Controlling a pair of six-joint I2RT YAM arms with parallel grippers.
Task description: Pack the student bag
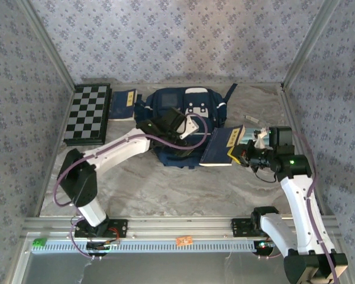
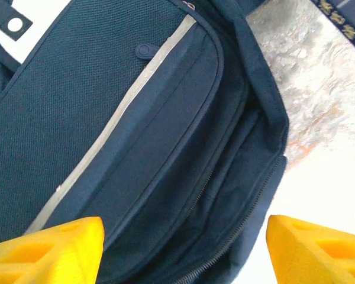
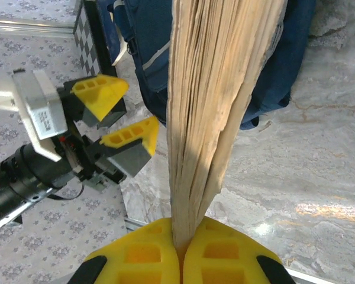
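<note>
The right gripper is clenching its two yellow fingers on one edge of a thick book with cream pages and a navy cover. The book is reaching straight out from the fingers, its pages fanning slightly. Its far end is running out of the wrist camera's frame. Seen from above, a yellow label is showing on the cover, its wording too small to read. Just beyond the book, the large navy blue fabric student bag is lying on the marble-patterned table, partly hidden behind the pages.

The left gripper is hanging released, its yellow fingertips standing wide apart with nothing between them. It is hovering directly over the student bag's unzipped compartment. The opening is gaping below the fingers, but its inside is dark and folded, so whether anything is lying in it cannot be told. Farther out to this gripper's left, a black and white chessboard is lying flat. A thin navy booklet is lying between the chessboard and the bag.
</note>
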